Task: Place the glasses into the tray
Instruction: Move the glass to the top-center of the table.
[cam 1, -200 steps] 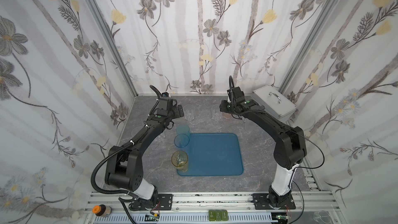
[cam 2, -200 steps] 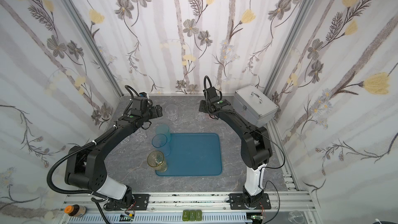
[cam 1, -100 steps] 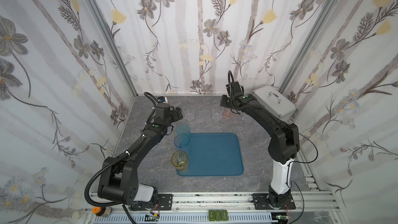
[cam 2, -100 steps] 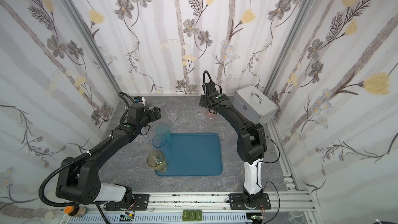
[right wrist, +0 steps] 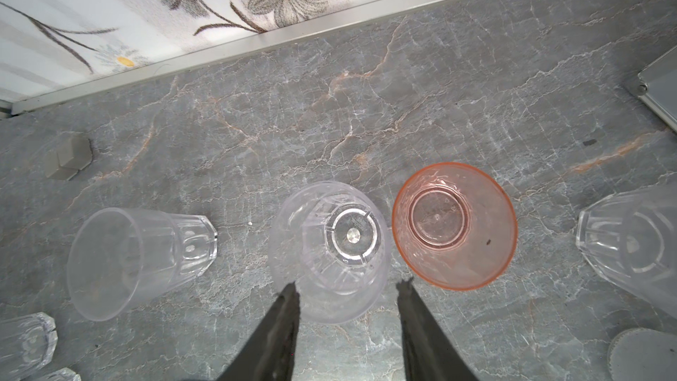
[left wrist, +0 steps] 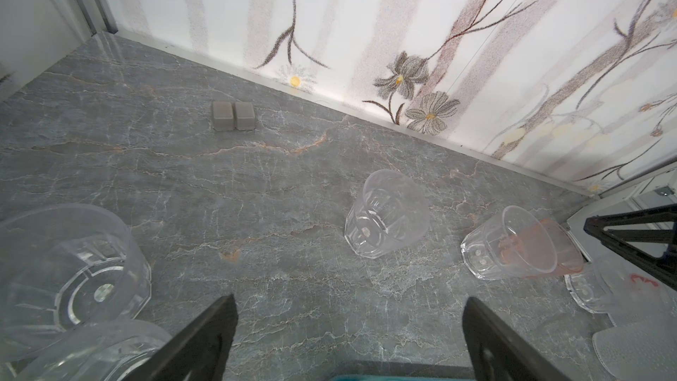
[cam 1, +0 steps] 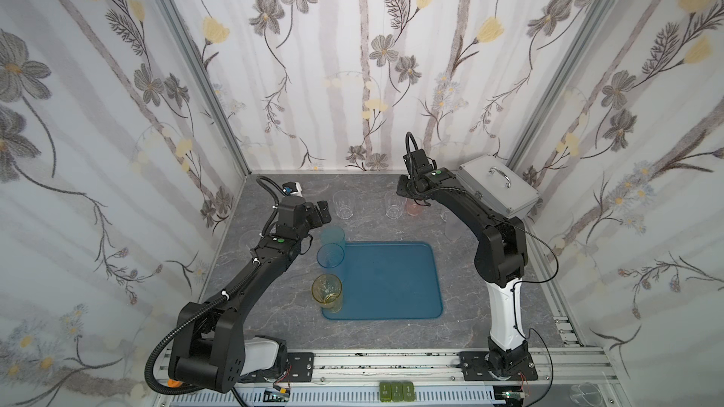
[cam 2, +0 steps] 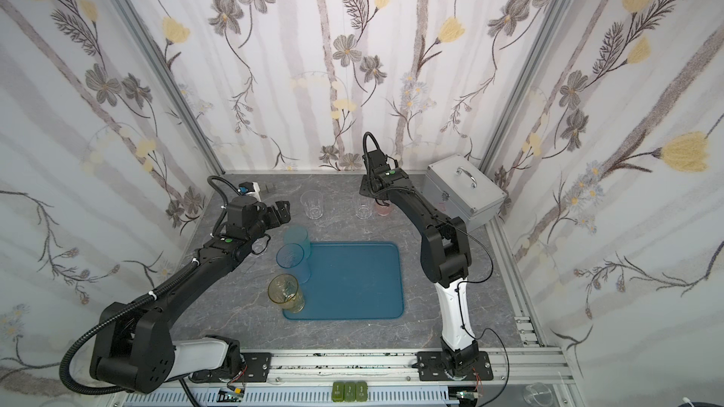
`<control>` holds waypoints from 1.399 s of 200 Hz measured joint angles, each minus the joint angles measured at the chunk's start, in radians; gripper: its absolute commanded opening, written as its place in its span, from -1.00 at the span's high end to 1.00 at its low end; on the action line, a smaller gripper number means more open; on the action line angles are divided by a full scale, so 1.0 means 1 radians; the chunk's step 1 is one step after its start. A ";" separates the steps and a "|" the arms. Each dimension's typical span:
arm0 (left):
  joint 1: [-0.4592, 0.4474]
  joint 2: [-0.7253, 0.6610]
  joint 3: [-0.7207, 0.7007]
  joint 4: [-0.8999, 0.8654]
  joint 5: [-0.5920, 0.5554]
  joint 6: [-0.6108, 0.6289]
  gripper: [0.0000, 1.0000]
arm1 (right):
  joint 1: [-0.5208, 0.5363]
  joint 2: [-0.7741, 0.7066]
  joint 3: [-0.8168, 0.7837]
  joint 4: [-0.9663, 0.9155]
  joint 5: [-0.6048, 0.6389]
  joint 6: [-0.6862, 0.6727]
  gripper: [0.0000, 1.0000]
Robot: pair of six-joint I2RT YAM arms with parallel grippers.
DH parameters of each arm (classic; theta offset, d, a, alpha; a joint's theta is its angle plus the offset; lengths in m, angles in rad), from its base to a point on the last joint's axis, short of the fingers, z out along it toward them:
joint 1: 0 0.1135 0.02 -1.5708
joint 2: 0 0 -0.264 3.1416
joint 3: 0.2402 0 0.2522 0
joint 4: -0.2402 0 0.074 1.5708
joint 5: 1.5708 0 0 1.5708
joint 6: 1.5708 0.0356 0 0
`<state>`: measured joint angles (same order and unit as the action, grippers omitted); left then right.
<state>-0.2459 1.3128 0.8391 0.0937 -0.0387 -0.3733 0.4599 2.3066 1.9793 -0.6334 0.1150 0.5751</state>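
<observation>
Teal tray point(cam 1: 391, 279) held three glasses at its left edge, two light blue tumblers point(cam 1: 331, 256) and an amber tumbler point(cam 1: 327, 287); the pink tumbler point(right wrist: 454, 225) and several clear ones remained on the far tabletop point(cam 1: 364, 197); left gripper point(left wrist: 350, 300) gaped empty; right gripper point(right wrist: 348, 285) straddled a clear faceted tumbler point(right wrist: 329, 251), part-open, seemingly unclamped.

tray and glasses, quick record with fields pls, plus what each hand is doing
tray: teal, lying flat, middle bare
row at the tray edge on the left hand's side: far light blue glass, near light blue glass, amber glass, all upright
left hand: wide open, empty
right hand: open, one finger on each side of the clear glass; contact unclear
pink glass: upright, right beside the clear glass, outside the tray
</observation>
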 measured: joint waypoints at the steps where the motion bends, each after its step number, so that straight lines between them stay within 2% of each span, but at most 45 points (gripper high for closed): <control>1: 0.000 0.001 0.000 0.000 0.001 0.000 -1.00 | 0.000 0.001 0.001 0.000 0.000 0.000 0.12; 107: -0.018 0.074 0.024 0.014 0.070 -0.088 -0.93 | -0.029 0.193 0.224 -0.034 0.014 -0.072 0.18; 215: -0.031 0.101 0.019 0.014 0.075 -0.105 -0.93 | -0.029 0.250 0.244 -0.032 -0.036 -0.106 0.38; 264: -0.032 0.092 0.005 0.014 0.073 -0.105 -0.93 | -0.001 0.249 0.244 -0.045 -0.056 -0.105 0.37; 280: -0.032 0.084 0.000 0.014 0.072 -0.105 -0.93 | 0.002 0.249 0.244 -0.048 -0.063 -0.105 0.31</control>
<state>-0.2779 1.3968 0.8391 0.1074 0.0338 -0.4782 0.4614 2.5553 2.2234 -0.6815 0.0521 0.4702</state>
